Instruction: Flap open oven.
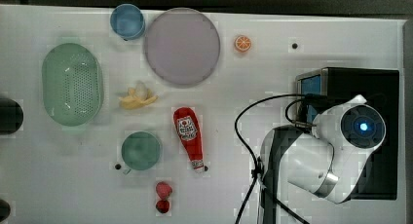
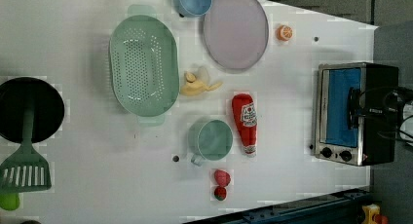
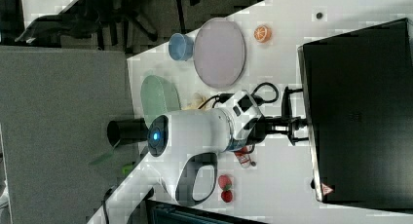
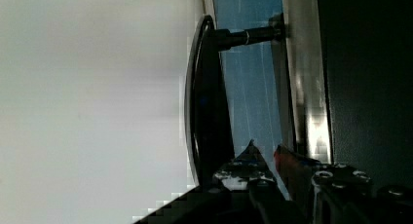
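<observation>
The green cup (image 2: 143, 65) beside the ketchup bottle (image 2: 246, 122) holds nothing; the oven (image 2: 354, 112) has its blue glass door shut; the gripper (image 4: 265, 153) has its fingers slightly apart behind the handle (image 4: 204, 102).

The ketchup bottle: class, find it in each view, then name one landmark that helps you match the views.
Top view: ketchup bottle lies centre, right of the green cup.
Left view: centre, right of that cup.
Right view: just its cap end peeks below the arm.
Wrist view: not in it.
Landmark: the lilac plate.
</observation>
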Available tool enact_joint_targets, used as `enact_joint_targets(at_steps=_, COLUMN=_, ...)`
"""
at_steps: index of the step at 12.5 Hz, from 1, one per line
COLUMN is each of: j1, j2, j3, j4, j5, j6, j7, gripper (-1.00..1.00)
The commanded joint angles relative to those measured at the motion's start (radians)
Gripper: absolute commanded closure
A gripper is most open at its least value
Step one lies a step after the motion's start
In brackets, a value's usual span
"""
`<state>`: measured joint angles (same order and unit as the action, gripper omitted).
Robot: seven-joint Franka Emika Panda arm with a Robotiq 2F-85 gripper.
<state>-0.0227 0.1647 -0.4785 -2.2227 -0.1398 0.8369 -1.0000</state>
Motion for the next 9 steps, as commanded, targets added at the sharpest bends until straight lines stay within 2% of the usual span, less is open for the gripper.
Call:
enact_joint_targets(at_steps=1, j1=0.024, j2=-0.002, j3=0.034, j4=-0.004, j5=0.010, j6=-0.003, j7=-0.029, gripper=0.65)
enact_joint_targets(at_steps=3, j1=0.039, j2=0.002, j3=0.060, j4=-0.013, j5=-0.044, j6=-0.005, j7=0.031, gripper=0.65)
enact_joint_targets(at_steps=9, j1=0.091, j2=0.026, j3=0.141, j4=-0.052, j5=-0.312, j6=-0.008, j7=0.350, gripper=0.65)
